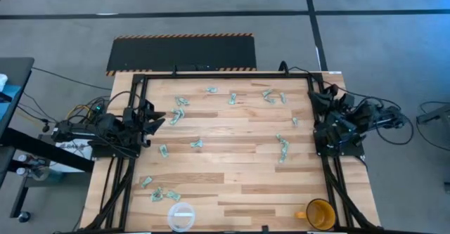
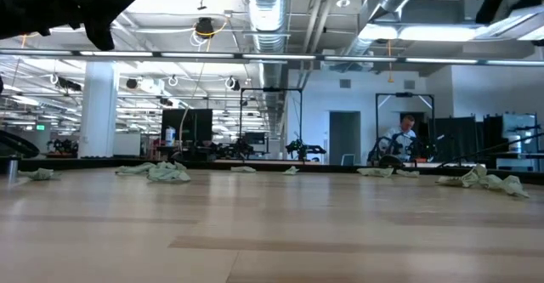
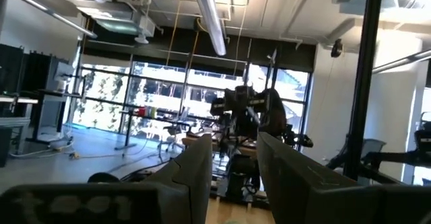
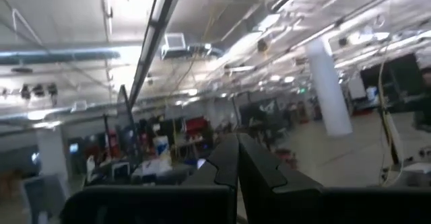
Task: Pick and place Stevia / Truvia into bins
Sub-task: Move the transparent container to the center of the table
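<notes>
Two dark robot arms sit folded at opposite edges of a wooden table (image 1: 232, 185), seen from above. The left gripper (image 1: 156, 116) points inward from the left edge, level across the room, its fingers (image 3: 195, 173) standing apart with nothing between them. The right gripper (image 1: 318, 97) is moving at the right edge, its fingers (image 4: 225, 163) pressed together and empty.

Pale green sweetener packets (image 1: 178, 111) lie scattered across the tabletop: a cluster near the far left, several along the far edge, a few toward the right, and a small group near the front left corner, just beside a clear plastic cup (image 1: 181, 216). A yellow mug (image 1: 320, 213) stands at the front right corner. In the room beyond, a person (image 2: 406, 130) is at a workstation.
</notes>
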Tool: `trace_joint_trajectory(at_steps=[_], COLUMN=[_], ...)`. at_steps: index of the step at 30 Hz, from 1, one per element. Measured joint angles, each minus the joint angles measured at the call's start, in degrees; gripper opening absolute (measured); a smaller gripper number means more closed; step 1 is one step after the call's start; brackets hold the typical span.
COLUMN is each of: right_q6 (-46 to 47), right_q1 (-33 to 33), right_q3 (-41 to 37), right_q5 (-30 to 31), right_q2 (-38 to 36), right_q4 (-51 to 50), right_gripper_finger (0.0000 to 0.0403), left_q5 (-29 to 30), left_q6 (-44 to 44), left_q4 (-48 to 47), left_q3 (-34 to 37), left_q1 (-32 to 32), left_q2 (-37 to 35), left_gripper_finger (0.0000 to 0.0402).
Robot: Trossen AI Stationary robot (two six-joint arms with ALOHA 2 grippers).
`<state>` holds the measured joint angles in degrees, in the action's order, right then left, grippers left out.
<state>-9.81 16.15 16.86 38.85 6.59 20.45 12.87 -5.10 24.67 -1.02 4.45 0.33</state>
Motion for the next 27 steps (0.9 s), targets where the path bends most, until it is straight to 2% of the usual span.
trace_joint_trajectory(at_steps=[7,17,24,27], right_q6=[4.65,12.08,14.97,14.98], right_q1=[1.67,1.72,0.05,-1.21], right_q3=[10.80,28.62,40.39,44.40], right_q5=[-0.02,-0.31,-8.61,-11.28], right_q2=[12.65,35.42,52.23,58.50], right_q4=[-13.80,-31.13,-38.31,-40.73], right_gripper_finger=[0.0000,0.0000,0.0000,0.0000], left_q5=[-0.31,0.08,-0.07,-2.09], left_q6=[1.88,-0.05,-0.23,-0.26], left_q4=[0.15,0.04,-3.16,-5.95], left_q3=[0.00,0.00,0.00,0.00], left_q1=[-0.04,-0.04,-0.04,-0.04], left_q2=[0.00,0.00,-0.01,0.00], left_gripper_finger=[0.0107,0.0107,0.0107,0.0107])
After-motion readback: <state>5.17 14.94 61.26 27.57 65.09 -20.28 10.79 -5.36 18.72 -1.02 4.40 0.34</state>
